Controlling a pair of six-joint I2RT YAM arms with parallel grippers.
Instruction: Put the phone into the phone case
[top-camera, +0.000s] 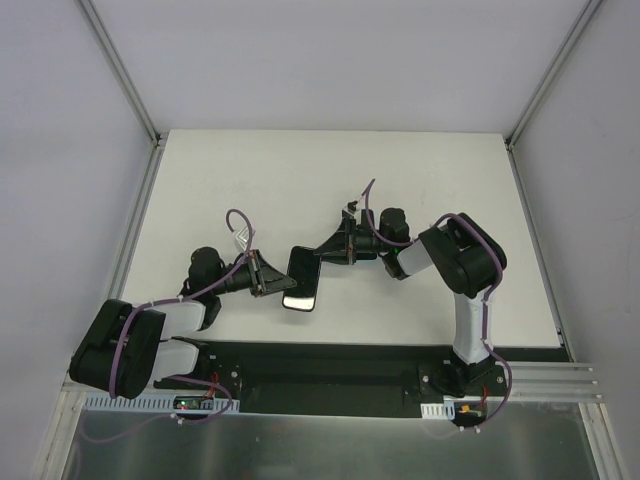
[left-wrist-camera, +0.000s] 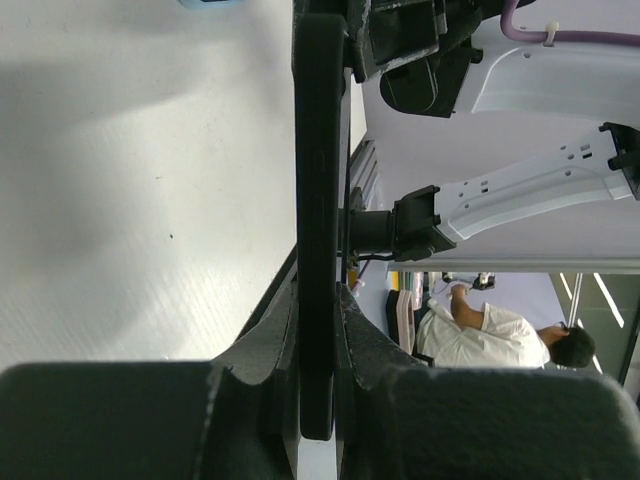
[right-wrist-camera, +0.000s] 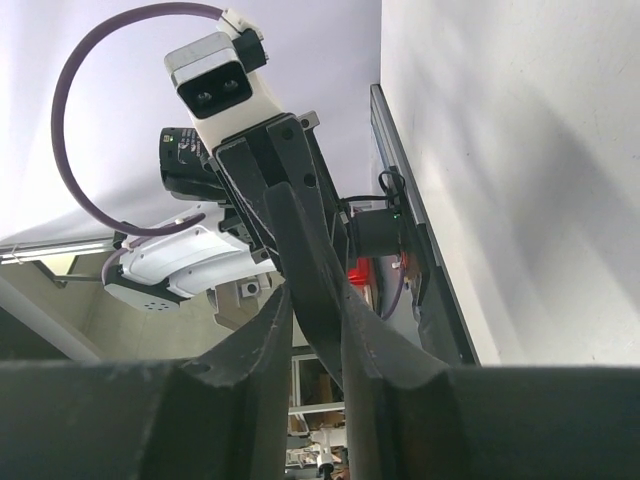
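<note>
**Holding the phone in mid-air between two claws**

The phone (top-camera: 303, 278) hangs well above the white surface (top-camera: 420, 180), near its front edge and about midway between the two arm bases. It lies roughly flat with its glossy face up, and the nearer end catches a pale reflection. It reads as one dark slab. Whether the phone case is already around it cannot be told from any view.

The left claw (top-camera: 266, 275) comes in from the left and meets the phone's left long edge. In the left wrist view the slab stands edge-on, running straight up the middle. The two dark fingers (left-wrist-camera: 262, 350) lie against its two faces with no gap showing. This claw is nearly closed, clamped across the phone's thin side.

The right claw (top-camera: 326, 255) reaches in from the right and meets the phone at its far right corner. In the right wrist view the same slab runs edge-on between the fingers (right-wrist-camera: 262, 345), which stand close on either side. They press on it.

Past the slab, that view shows the left arm's wrist camera (right-wrist-camera: 215, 85) and a purple cable (right-wrist-camera: 70, 130) looping beside it. The two claws face each other across the phone, with the right one slightly farther from the bases.
</note>
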